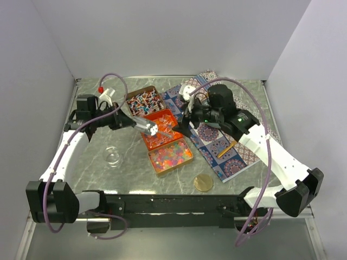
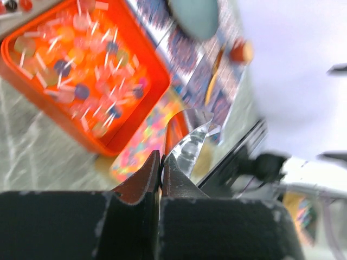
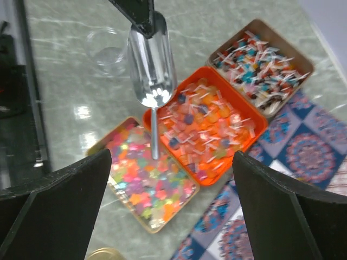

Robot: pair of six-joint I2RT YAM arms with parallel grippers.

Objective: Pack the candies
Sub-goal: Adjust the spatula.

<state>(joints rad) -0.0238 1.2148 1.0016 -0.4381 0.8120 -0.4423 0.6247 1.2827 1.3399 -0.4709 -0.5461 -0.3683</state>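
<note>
left hand (image 2: 161, 162): clenched on one end of the metal scoop (image 3: 152, 65). The scoop hangs above the tins, roughly where the orange tin (image 3: 255, 127) meets the jelly tin (image 3: 100, 143).
right hand (image 1: 185, 123): released, fingers spread wide and holding nothing. It hovers beside the tins at the edge of the patterned mat (image 1: 227, 154).
candies (image 3: 206, 122): all lie in three open tins set in a diagonal row on the counter (image 1: 97, 179). Unwrapped lollipops are in the far tin (image 3: 303, 67), pale pieces in the orange tin, bead jellies (image 3: 146, 179) in the near one.
scoop load: looks empty, with a shiny bowl and no candy visible in it.
clear cup (image 3: 108, 49): on the counter left of the tins, apart from them, and looks empty.
gold lid (image 1: 204, 182): flat on the counter near the front, well apart from the cup.
done: the tool is in grip. As far as I can judge, nothing is packed yet.
left: dip the scoop and move the candy. The cup is probably the target with the lid last, but that's a guess.
</note>
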